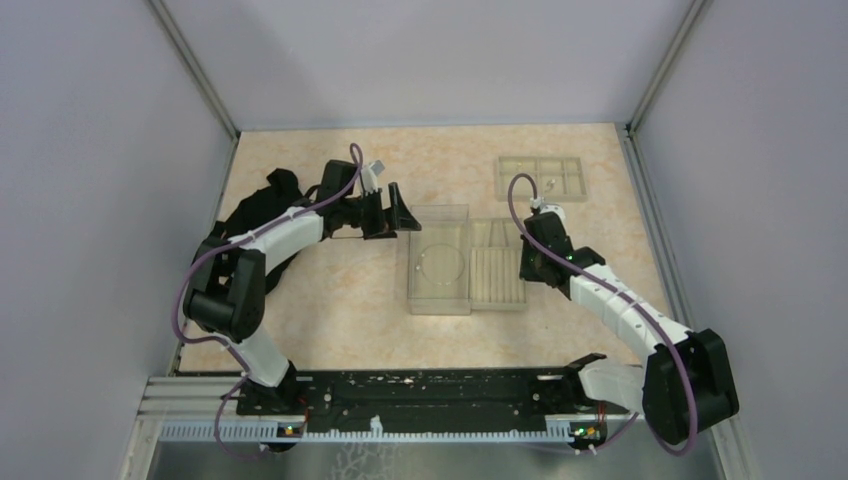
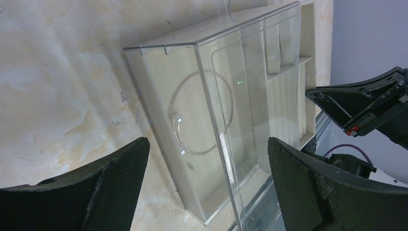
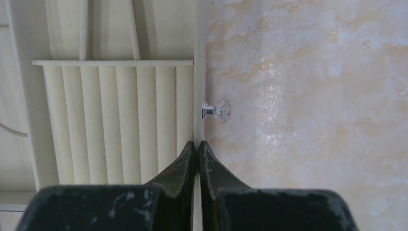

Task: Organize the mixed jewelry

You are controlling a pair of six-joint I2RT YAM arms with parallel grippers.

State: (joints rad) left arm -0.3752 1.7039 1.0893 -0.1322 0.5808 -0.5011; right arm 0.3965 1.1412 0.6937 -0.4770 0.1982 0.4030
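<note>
Far left: a wide-open left tool (image 1: 390, 213), holding nothing, aimed at the clear box (image 2: 159, 45). Inside that box, lying flat: the hoop (image 2: 172, 115), with tiny shiny bits (image 2: 183, 152) beside it, too small to name. Next, the ridged tray (image 1: 497, 275), no jewelry seen in it. Over its right edge: a right tool (image 3: 197, 144) pinched shut on that edge, near a glass knob (image 3: 217, 110). Far right: the slot tray (image 1: 541, 158). Looks barely started; sorting still mostly left to do.

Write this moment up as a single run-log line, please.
left gripper: open, facing clear box | hoop: seen within box | right gripper: shut, holding ridged tray edge
</note>
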